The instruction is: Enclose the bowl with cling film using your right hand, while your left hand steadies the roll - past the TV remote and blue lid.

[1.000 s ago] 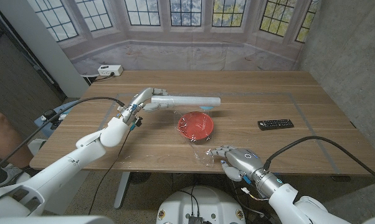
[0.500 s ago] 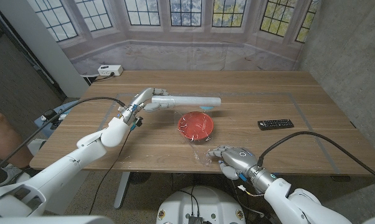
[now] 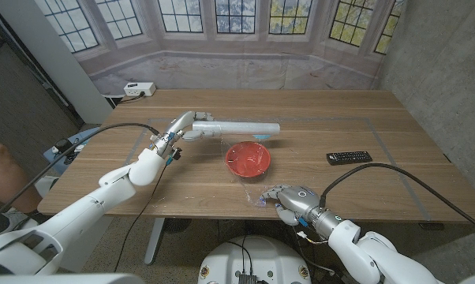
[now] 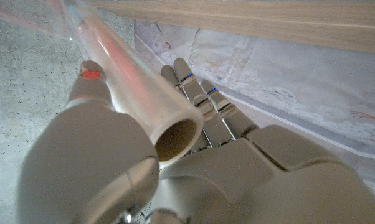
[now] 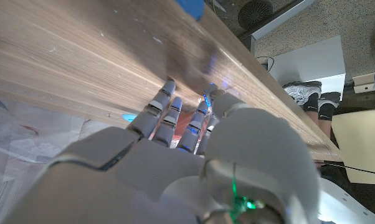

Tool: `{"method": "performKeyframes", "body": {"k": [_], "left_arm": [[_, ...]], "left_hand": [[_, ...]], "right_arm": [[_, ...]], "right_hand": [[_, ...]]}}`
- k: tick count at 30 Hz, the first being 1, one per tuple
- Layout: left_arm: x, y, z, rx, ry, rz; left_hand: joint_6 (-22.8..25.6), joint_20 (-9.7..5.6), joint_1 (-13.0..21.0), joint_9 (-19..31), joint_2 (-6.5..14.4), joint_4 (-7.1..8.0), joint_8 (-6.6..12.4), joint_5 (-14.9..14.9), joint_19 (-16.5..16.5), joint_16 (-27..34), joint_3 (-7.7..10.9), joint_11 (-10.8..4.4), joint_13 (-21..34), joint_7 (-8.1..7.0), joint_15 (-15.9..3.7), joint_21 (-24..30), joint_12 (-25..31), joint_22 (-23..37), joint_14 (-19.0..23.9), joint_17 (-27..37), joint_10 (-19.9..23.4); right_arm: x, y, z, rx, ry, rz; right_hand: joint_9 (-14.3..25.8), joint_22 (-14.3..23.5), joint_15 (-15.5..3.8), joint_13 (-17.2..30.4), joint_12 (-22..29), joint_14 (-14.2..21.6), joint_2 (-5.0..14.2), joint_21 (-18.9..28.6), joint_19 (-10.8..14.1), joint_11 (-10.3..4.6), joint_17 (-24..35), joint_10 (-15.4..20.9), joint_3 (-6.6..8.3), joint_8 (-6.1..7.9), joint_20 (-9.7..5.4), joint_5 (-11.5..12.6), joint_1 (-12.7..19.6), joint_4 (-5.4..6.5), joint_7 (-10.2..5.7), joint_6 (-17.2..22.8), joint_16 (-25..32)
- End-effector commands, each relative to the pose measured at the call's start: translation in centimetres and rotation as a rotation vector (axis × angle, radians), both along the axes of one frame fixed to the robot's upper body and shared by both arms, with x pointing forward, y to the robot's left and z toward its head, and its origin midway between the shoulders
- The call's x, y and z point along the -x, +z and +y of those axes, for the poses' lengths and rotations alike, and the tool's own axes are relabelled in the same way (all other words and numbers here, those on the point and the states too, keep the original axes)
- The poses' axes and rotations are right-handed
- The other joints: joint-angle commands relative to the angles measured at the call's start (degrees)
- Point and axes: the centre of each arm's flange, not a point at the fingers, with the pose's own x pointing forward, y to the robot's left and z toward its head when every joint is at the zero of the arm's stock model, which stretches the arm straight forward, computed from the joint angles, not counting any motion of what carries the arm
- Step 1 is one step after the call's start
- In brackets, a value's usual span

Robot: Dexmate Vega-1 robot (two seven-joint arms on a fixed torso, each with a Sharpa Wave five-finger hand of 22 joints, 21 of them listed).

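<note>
The right hand (image 3: 291,201) sits at the near edge of the counter (image 3: 395,134), its fingers bent down onto a crumpled edge of cling film (image 3: 261,193) and pressing it against the wood; whether the film is truly pinched between the fingers cannot be told, and the right wrist view shows only the fingers (image 5: 169,115) reaching onto the wood grain. The clear film runs from that hand up toward the red bowl (image 3: 248,159), which stands just beyond it near the middle of the counter, and on toward the roll (image 3: 237,128) lying crosswise behind the bowl. The left hand (image 3: 192,125) is clamped around the left end of the roll, and the left wrist view shows the open cardboard tube (image 4: 174,138) resting in its grasp with the fingers (image 4: 197,93) stretched along the far side. A small piece of blue lid (image 3: 259,138) peeks out just under the roll, behind the bowl. The TV remote (image 3: 349,158) lies well apart to the right of the bowl. A white power strip (image 3: 139,89) sits on the far left corner of the counter.
</note>
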Motion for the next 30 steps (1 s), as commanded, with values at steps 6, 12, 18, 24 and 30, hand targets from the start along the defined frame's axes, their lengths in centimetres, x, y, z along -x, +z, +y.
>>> {"method": "performKeyframes", "body": {"k": [6,12,18,24,30], "left_arm": [[-1.2,0.1,0.0,-0.009,-0.017,0.003],[-1.9,0.1,0.2,-0.017,-0.04,0.001],[-2.6,0.0,0.5,-0.024,-0.055,0.006],[-3.2,-0.1,1.0,-0.023,-0.058,0.016],[-3.6,-0.2,1.5,-0.018,-0.057,0.017]], "left_hand": [[0.1,-0.13,9.5,0.2,10.4,0.19,0.36,0.1,-0.2,0.1,0.65,0.2,0.2,0.15,0.15,0.2,0.0,0.2,-0.4,0.1,-0.4],[0.0,-0.12,9.3,0.2,10.5,0.26,0.42,0.1,-0.2,-0.1,0.8,0.31,0.1,0.23,0.14,0.2,-0.1,0.2,-0.7,0.1,-0.8],[0.0,-0.1,9.2,0.2,10.6,0.3,0.49,0.0,-0.3,0.0,0.9,0.62,0.0,0.28,0.17,0.2,-0.1,0.2,-0.9,0.1,-0.8],[-0.2,-0.08,9.1,0.2,10.8,0.32,0.46,0.1,-0.3,0.0,1.11,0.64,0.0,0.28,0.12,0.2,-0.1,0.2,-1.0,0.1,-0.9],[-0.3,-0.07,9.0,0.2,10.8,0.3,0.5,0.1,-0.4,-0.1,1.27,0.69,0.0,0.21,0.16,0.2,-0.1,0.2,-1.1,0.1,-1.0]], "right_arm": [[-1.1,-0.4,-0.6,-0.019,-0.019,0.039],[-1.3,-0.3,-0.6,-0.022,-0.021,0.051],[-1.5,-0.2,-0.5,-0.027,-0.028,0.062],[-1.8,0.0,-0.3,-0.028,-0.032,0.077],[-2.2,0.2,-0.2,-0.026,-0.025,0.087]], "right_hand": [[0.2,0.0,-9.25,0.3,0.2,0.1,0.1,0.1,-0.4,0.03,0.3,0.3,-0.26,0.35,-5.3,-0.3,1.1,0.65,-0.01,0.5,0.3],[0.2,0.0,-9.25,0.4,0.2,0.2,0.17,0.2,-0.3,0.07,0.5,0.4,-0.47,0.36,-5.3,-0.3,1.2,0.99,0.0,0.6,0.4],[0.2,0.0,-9.27,0.4,0.2,0.2,0.17,0.3,-0.2,0.11,0.6,0.4,-0.72,0.36,-5.31,-0.3,1.2,1.29,0.14,0.6,0.5],[0.2,0.0,-9.25,0.4,0.2,0.2,0.14,0.4,-0.2,0.16,0.7,0.4,-1.0,0.34,-5.31,-0.3,1.3,1.6,0.25,0.6,0.6],[0.2,0.0,-9.24,0.4,0.1,0.3,0.17,0.4,-0.2,0.19,0.8,0.4,-1.24,0.33,-5.34,-0.3,1.3,1.89,0.31,0.6,0.7]]}}
